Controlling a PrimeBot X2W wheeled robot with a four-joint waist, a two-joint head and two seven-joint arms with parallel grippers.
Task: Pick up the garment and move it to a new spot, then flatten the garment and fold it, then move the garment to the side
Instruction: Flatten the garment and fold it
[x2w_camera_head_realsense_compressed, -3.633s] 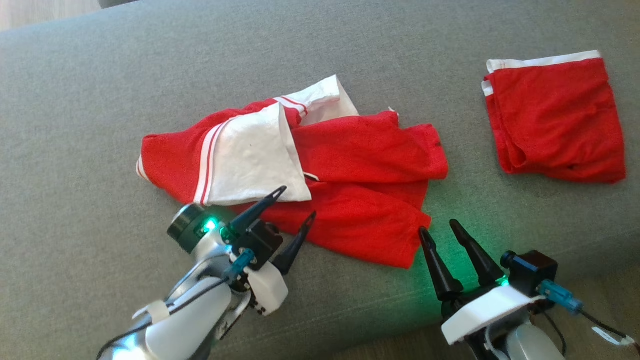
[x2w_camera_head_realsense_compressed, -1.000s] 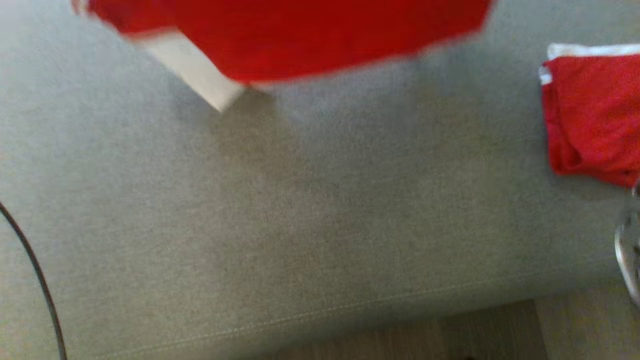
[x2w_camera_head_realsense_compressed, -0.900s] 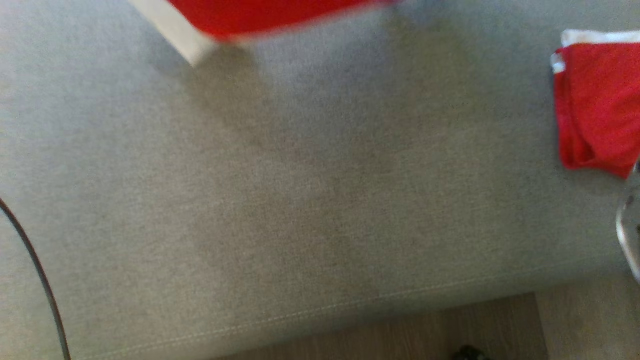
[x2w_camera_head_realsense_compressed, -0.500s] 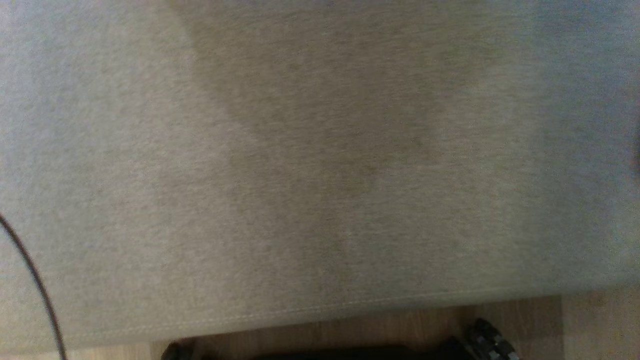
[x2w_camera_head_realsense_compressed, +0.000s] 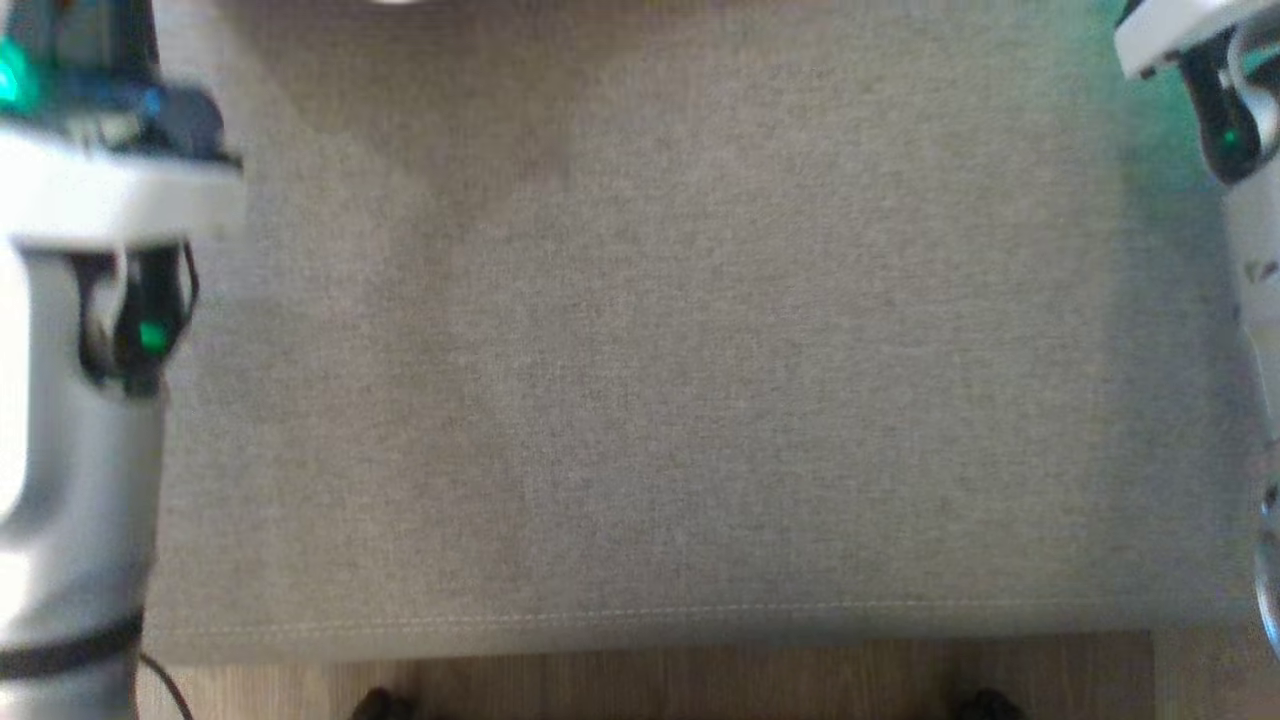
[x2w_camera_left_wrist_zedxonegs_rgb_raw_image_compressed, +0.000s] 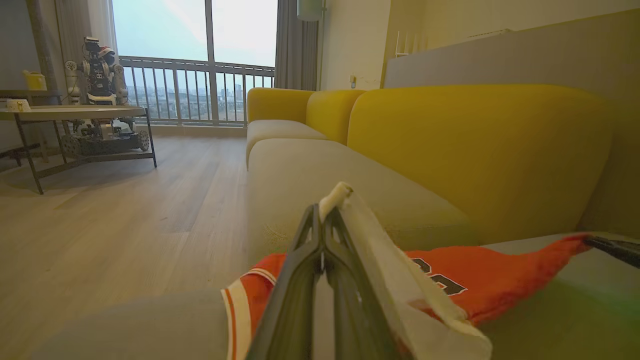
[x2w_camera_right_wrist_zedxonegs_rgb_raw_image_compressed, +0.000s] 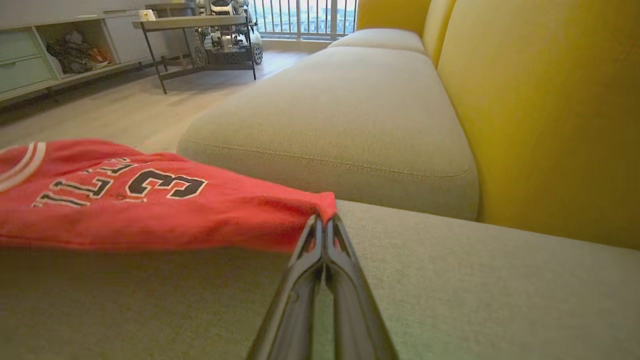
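Observation:
The garment is a red jersey with white trim and black numbers. It hangs stretched between my two grippers, just above the grey seat cushion. My left gripper is shut on a white edge of it. My right gripper is shut on a red corner. In the left wrist view the right gripper's dark fingertips hold the far corner. The head view has my left forearm at the left edge and my right wrist at the top right.
Yellow backrests stand behind the seat, and a second cushion adjoins it. Wooden floor runs along the seat's front edge. A low table with another robot stands across the room, near a shelf unit.
Both grippers have taken hold of the garment and stretched it between them. The head camera has shifted, so the folded red piece at the right has left the picture.

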